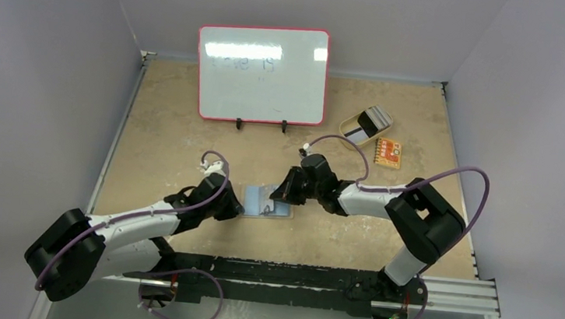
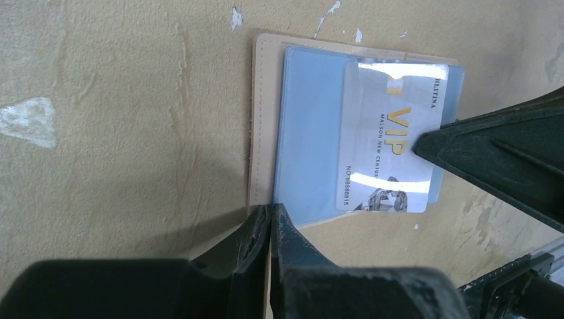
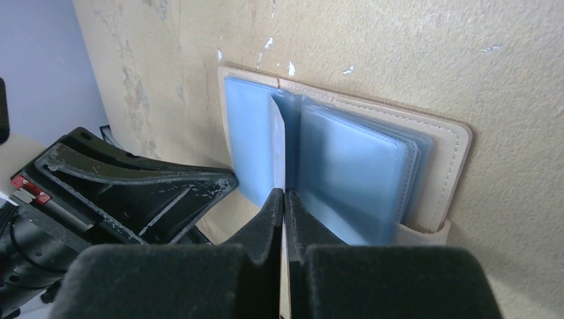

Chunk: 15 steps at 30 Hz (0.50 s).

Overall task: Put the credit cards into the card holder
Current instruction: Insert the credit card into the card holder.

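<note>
The task was in its early part, by my judgement. The card holder (image 1: pixel 260 201) lay open and flat near the middle of the table (image 1: pixel 172 141), its clear sleeves facing up. One credit card (image 2: pixel 389 139), white with gold "VIP" letters, was partly over the sleeves. Its leading edge seemed to be just inside one sleeve, and most of its length was outside. At about 1 o'clock from the holder, well apart from it, a tan oval dish (image 1: pixel 348 123) held more cards (image 1: pixel 369 119). I could not count them. So this card needed to be pushed fully in, and the cards in the dish remained to be done.

The left gripper (image 2: pixel 269 229) reached in from the 9 o'clock side of the holder, low over the table. Its fingers were closed on the tan cover at the holder's edge and appeared to pin it in place. The right gripper (image 3: pixel 284 206) came from the 3 o'clock side, with the arm bent at the elbow and the wrist pointing toward 9 o'clock. Its fingers were closed tightly on the thin card, which the right wrist view showed edge-on between two sleeves.
</note>
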Each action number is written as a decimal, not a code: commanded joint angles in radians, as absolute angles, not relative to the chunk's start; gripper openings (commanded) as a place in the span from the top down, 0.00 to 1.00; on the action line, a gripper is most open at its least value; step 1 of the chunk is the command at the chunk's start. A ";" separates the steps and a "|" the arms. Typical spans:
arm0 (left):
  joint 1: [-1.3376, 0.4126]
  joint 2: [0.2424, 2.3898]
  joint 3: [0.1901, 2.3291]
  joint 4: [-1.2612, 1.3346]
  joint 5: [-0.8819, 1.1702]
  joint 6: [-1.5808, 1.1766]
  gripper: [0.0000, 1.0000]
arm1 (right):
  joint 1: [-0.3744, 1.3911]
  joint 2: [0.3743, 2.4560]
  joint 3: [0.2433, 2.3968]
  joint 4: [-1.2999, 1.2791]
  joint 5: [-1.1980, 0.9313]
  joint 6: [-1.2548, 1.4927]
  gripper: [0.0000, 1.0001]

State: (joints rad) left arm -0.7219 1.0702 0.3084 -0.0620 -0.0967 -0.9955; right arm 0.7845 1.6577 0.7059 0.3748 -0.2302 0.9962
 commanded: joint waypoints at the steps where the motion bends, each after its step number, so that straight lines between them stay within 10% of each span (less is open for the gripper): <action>1: -0.720 1.077 0.278 -0.024 -0.075 -1.012 0.97 | 0.781 1.673 0.693 0.446 -0.228 1.014 1.00; 15: -0.720 1.072 0.270 -0.005 -0.065 -1.033 0.97 | 0.785 1.743 0.695 0.505 -0.227 1.004 0.95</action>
